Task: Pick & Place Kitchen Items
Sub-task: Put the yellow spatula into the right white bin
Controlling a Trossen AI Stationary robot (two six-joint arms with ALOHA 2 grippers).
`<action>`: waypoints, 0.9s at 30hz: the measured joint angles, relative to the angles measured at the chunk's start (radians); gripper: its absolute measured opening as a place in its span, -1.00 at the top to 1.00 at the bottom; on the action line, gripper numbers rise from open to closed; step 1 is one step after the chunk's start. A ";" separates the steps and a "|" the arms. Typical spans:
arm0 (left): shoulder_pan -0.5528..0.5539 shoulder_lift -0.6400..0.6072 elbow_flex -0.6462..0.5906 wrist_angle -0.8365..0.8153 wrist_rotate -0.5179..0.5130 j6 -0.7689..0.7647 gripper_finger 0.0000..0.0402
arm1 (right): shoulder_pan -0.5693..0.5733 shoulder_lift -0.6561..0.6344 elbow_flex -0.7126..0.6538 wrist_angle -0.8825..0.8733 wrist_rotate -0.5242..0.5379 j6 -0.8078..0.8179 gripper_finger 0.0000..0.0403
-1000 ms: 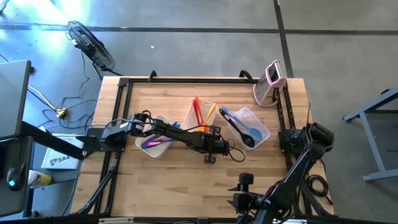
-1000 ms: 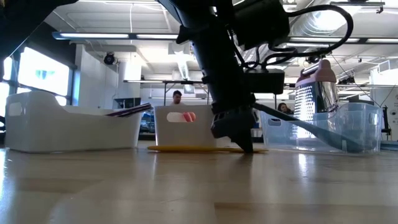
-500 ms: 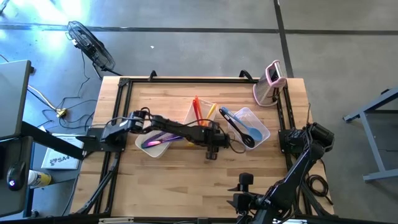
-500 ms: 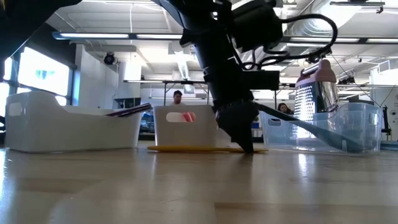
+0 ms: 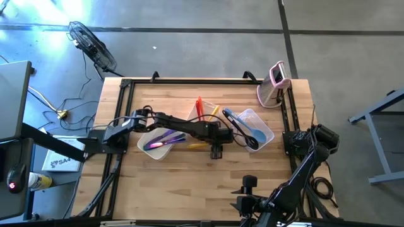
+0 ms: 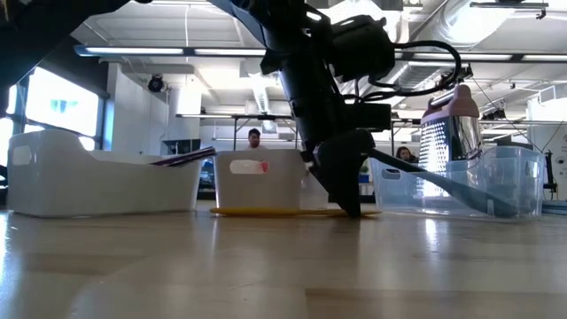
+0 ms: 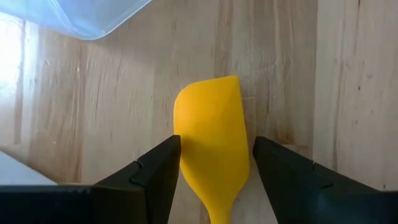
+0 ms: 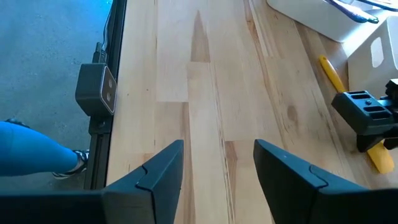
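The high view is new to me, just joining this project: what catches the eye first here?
The left arm stretches across the wooden table, its open end effector straddling a flat yellow silicone spatula lying on the wood in front of the middle tub. Three plastic tubs hold colourful utensils. The right end effector, open, waits over the table's near edge.

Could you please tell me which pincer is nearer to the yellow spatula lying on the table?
The left. The left pincer is down over the yellow spatula, its open fingers either side of the blade. The right pincer waits, open, at the table's near edge, well away.
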 joint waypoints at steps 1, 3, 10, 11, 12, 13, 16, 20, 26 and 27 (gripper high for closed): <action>0.002 0.000 0.000 -0.001 0.011 -0.001 -0.03 | 0.000 0.000 0.000 0.000 0.000 0.000 0.07; 0.008 0.000 0.000 -0.005 0.030 -0.020 -0.03 | 0.000 0.000 0.000 0.000 0.000 0.000 0.07; 0.017 0.000 0.000 -0.013 0.068 -0.037 -0.03 | 0.000 0.000 0.000 0.002 0.000 0.000 0.07; 0.017 0.000 0.000 -0.014 0.070 -0.037 -0.03 | 0.000 0.000 0.000 0.002 0.000 0.000 0.07; 0.018 0.000 0.000 -0.014 0.072 -0.038 -0.03 | 0.000 0.000 0.000 0.004 0.000 0.000 0.07; 0.017 0.005 0.000 -0.015 0.073 -0.038 -0.03 | 0.000 0.000 0.000 0.006 0.000 0.000 0.07; 0.017 0.021 0.000 -0.015 0.069 -0.045 -0.03 | 0.000 0.000 0.000 0.010 0.000 0.000 0.07; 0.016 0.050 0.003 -0.015 0.060 -0.048 -0.03 | 0.000 0.000 0.000 0.017 0.000 0.000 0.07; 0.016 0.061 0.005 -0.003 0.060 -0.065 -0.03 | 0.000 0.000 0.000 0.019 0.000 0.000 0.07; 0.017 0.061 0.005 -0.004 0.064 -0.078 -0.03 | 0.000 0.000 0.000 0.019 0.000 0.000 0.07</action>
